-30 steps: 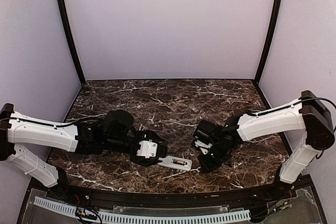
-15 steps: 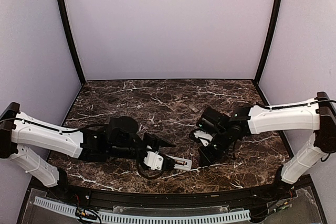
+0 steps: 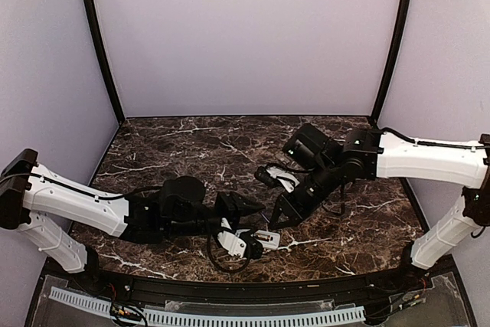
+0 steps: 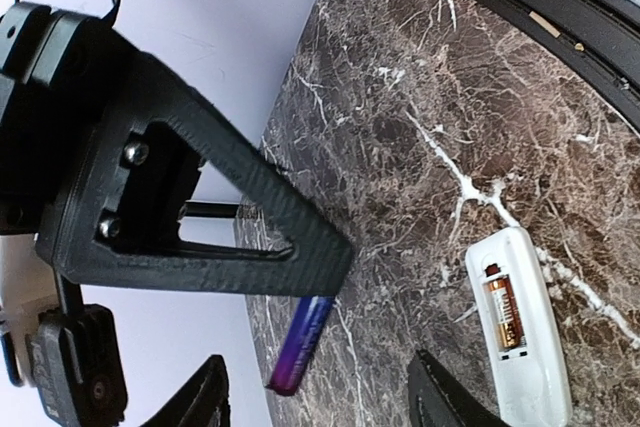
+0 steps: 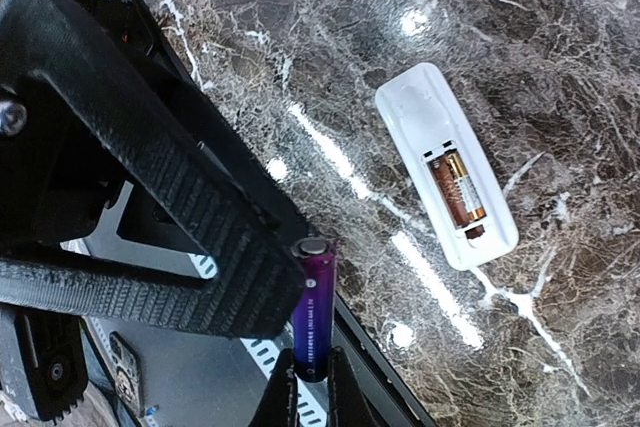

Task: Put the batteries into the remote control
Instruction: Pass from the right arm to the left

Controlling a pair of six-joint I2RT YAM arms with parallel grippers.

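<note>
The remote control (image 5: 445, 177) lies back-up on the marble, white, its bay open with one copper-brown battery (image 5: 455, 190) seated in it; in the left wrist view the remote (image 4: 520, 332) lies at lower right. My right gripper (image 5: 312, 387) is shut on a slim purple battery (image 5: 315, 312), pinching its lower end and holding it in the air beside the remote. My left gripper (image 4: 320, 402) stands open; the purple battery (image 4: 298, 347) hangs between its spread fingers, with one ribbed finger (image 5: 190, 197) close against the battery's cap end. From above, both grippers (image 3: 253, 226) (image 3: 279, 216) meet over the remote (image 3: 266, 237).
The table's black front rail (image 5: 400, 367) runs just beyond the remote, with a white slotted strip (image 3: 207, 318) below it. Marble tabletop (image 3: 230, 151) stretches behind the grippers to the lilac back wall.
My right arm has swung left and up, bringing the purple battery over the remote. My left gripper has rolled, shifted right toward it, and its jaws have narrowed a little.
</note>
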